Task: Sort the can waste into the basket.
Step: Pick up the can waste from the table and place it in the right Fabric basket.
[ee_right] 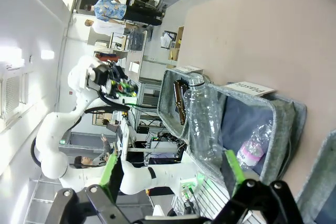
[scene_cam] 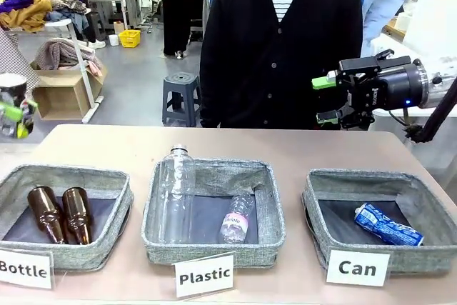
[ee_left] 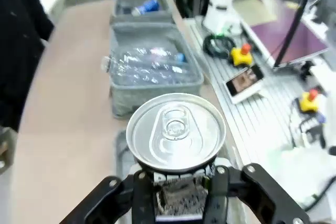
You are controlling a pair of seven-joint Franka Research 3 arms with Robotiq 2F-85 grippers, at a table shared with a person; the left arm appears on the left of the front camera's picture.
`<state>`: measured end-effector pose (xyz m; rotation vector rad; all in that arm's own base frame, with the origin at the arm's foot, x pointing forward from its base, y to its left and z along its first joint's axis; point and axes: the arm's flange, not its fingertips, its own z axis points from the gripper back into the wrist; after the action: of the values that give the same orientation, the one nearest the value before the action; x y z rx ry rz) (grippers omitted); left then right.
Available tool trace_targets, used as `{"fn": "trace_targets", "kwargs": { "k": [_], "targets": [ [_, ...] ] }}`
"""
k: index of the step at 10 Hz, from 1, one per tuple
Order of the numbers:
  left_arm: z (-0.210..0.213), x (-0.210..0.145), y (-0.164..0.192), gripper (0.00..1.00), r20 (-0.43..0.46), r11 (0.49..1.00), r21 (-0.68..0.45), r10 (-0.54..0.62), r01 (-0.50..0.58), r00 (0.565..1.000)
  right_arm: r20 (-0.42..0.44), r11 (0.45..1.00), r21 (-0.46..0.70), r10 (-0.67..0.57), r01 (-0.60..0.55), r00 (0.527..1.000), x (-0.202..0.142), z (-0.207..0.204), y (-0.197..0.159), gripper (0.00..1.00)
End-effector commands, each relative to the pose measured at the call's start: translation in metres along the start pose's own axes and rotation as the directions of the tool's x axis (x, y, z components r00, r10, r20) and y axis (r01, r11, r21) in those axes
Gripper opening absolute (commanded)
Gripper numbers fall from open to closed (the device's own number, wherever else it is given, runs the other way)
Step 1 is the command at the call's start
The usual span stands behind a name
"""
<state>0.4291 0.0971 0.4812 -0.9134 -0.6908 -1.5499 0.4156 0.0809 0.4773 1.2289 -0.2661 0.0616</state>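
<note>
A crushed blue can [scene_cam: 388, 224] lies in the grey basket [scene_cam: 410, 192] behind the white "Can" sign [scene_cam: 357, 268] at the right. At the far left edge, above the table, my left gripper [scene_cam: 16, 113] is shut on a dark can [scene_cam: 12, 88]. Its silver top [ee_left: 176, 132] faces the left wrist camera, with the gripper [ee_left: 177, 184] closed on the dark body below. In that view the blue can [ee_left: 145, 7] shows far off in its basket [ee_left: 116, 7]. My right gripper [scene_cam: 327, 99] hangs open and empty above the table behind the Can basket, its green pads [ee_right: 113, 170] apart.
The middle "Plastic" basket [scene_cam: 268, 205] holds two clear bottles [scene_cam: 175, 194]. The left "Bottle" basket [scene_cam: 114, 208] holds two brown glass bottles [scene_cam: 61, 213]. A person in a dark cardigan [scene_cam: 278, 48] stands at the far side. Bare tabletop [scene_cam: 235, 144] runs behind the baskets.
</note>
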Motion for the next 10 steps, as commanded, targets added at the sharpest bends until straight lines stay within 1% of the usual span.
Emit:
{"fn": "trace_targets", "kwargs": {
  "k": [1,2,4,5,6,7,8,9,10],
  "targets": [
    [-0.013,-0.019,0.011,0.00,-0.075,0.998,0.026,-0.063,0.066,0.995,-0.008,1.000,0.000,0.011,-0.011,1.000,0.001,-0.001,0.002,1.00],
    [0.000,0.000,0.000,0.00,0.000,1.000,0.000,0.000,0.000,1.000,-0.008,1.000,0.000,0.011,-0.011,1.000,0.001,-0.001,0.002,1.00],
    [0.000,0.000,0.000,0.00,0.000,1.000,0.000,0.000,0.000,1.000,-0.008,1.000,0.000,0.011,-0.011,1.000,0.001,-0.001,0.002,1.00],
    [-0.012,-0.008,-0.003,0.32,-0.038,1.000,0.002,-0.021,0.021,0.999,0.000,1.000,0.000,0.000,0.000,1.000,0.000,0.000,0.000,1.00],
    [-0.049,0.016,0.004,0.32,0.038,0.999,-0.013,0.034,-0.034,0.999,-0.112,0.979,-0.203,-0.037,0.014,0.993,-0.008,0.019,0.022,1.00],
    [-0.085,0.057,0.003,0.32,0.124,0.999,-0.001,0.038,-0.038,0.992,-0.155,0.947,-0.321,-0.049,-0.004,0.987,-0.015,0.045,0.036,1.00],
    [-0.118,0.100,0.003,0.32,0.137,0.998,-0.026,0.052,-0.049,0.989,-0.152,0.895,-0.445,-0.038,-0.034,0.988,-0.024,0.075,0.048,1.00],
    [-0.156,0.142,0.004,0.32,0.138,0.997,-0.067,0.044,-0.035,0.990,-0.172,0.834,-0.549,-0.051,-0.053,0.984,-0.041,0.111,0.053,1.00],
    [-0.190,0.185,0.003,0.32,0.117,0.997,-0.066,0.045,-0.037,0.992,-0.159,0.824,-0.562,-0.027,-0.068,0.987,-0.061,0.134,0.059,1.00]
  ]
}}
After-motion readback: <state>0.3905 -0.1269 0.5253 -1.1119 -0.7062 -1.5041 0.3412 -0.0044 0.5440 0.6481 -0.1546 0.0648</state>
